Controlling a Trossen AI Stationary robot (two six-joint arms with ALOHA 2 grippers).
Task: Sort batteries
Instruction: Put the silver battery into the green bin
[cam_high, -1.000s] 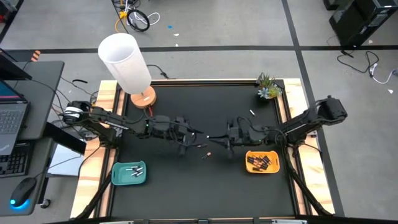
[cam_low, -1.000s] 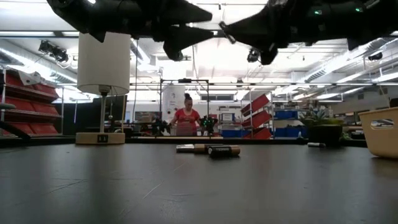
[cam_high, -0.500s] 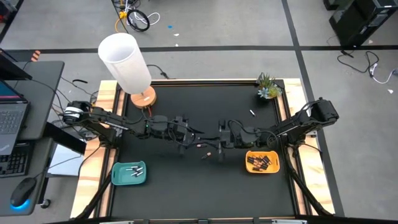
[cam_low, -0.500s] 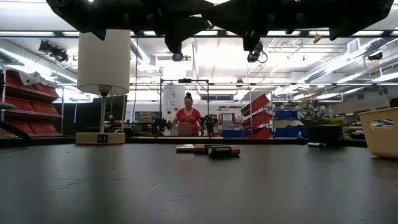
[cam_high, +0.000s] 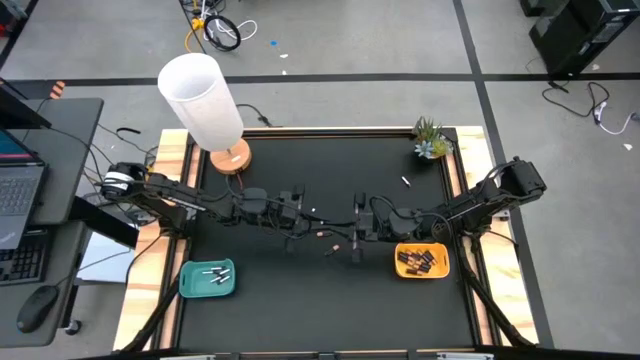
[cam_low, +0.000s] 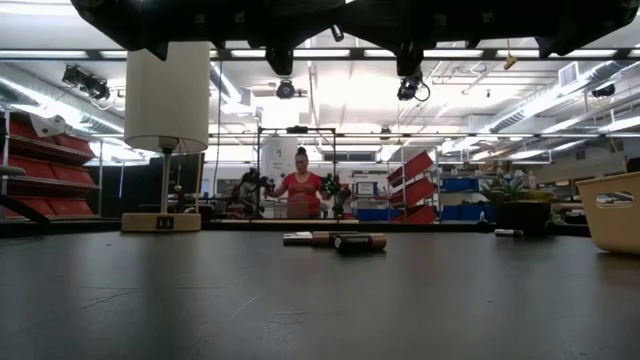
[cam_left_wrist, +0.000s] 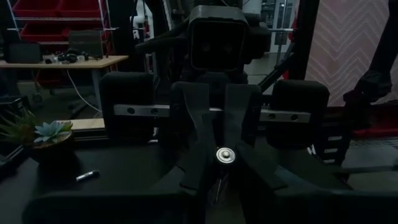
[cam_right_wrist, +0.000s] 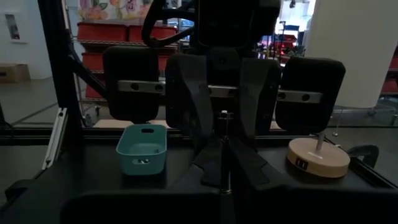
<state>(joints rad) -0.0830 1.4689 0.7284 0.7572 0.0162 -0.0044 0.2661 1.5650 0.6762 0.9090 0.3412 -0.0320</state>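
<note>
A teal tray (cam_high: 207, 278) with pale batteries sits near-left on the counter (cam_high: 300, 300). The left hand (cam_high: 313, 214) hovers mid-counter, pinching a silvery battery (cam_left_wrist: 225, 155). A few loose batteries (cam_high: 331, 245) lie between the arms. The right hand (cam_high: 356, 234) hovers facing it, fingers pressed together. An orange tray (cam_high: 421, 260) with dark batteries sits right.

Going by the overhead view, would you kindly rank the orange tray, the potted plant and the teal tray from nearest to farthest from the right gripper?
From the right gripper, mid-table:
1. Orange tray, close by on its right, front side.
2. Potted plant, back right corner.
3. Teal tray, far across at the front left.
</note>
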